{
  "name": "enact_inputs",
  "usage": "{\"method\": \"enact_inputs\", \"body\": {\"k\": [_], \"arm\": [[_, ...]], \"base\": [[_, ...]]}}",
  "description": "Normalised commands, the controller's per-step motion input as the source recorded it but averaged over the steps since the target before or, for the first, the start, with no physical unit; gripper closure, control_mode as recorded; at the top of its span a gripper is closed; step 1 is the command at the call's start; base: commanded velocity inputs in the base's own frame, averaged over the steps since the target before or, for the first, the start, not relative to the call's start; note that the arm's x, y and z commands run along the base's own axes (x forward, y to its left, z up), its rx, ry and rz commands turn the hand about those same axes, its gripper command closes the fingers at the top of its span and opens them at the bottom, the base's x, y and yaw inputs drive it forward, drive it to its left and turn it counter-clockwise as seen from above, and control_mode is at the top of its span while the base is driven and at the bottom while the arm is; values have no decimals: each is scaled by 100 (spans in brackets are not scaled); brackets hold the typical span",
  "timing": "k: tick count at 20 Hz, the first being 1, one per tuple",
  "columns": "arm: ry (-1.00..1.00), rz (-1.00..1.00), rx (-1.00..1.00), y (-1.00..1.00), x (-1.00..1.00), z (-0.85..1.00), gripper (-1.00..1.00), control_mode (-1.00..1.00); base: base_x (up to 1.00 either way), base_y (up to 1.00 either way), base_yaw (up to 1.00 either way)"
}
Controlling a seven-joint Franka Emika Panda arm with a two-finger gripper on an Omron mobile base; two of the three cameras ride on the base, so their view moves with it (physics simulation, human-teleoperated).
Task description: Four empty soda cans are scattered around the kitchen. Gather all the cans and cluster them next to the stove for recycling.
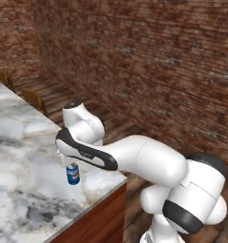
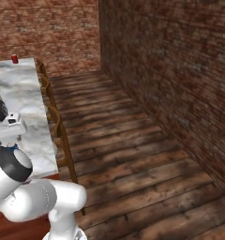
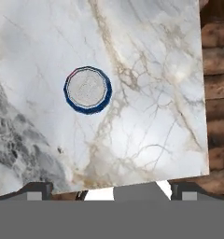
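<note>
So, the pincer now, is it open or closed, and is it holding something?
Pincer: open, holding nothing, above the upright blue cylindrical soda can.

Showing blue soda can (image 1: 73, 175) with silver top, white-grey veined marble counter (image 1: 21, 161), red-brown brick wall (image 1: 149, 61).

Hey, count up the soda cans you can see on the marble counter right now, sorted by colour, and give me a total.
Blue soda can: 1, upright near the counter's corner, below the gripper.
Red soda can: 1, at the far end of the marble counter.
Total: 2
</note>
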Motion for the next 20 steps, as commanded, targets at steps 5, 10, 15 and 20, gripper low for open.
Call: {"method": "enact_inputs", "body": {"k": [5, 10, 15, 20], "arm": [[0, 12, 0, 59, 58, -23, -100, -100], [-1, 1, 0, 41, 55, -9, -100, -100], [-2, 0, 0, 33, 37, -13, -100, -100], [3, 0, 0, -1, -1, -20, -100, -100]], "base": [[0, 0, 0], [0, 0, 0], [0, 0, 0], [0, 0, 0]]}}
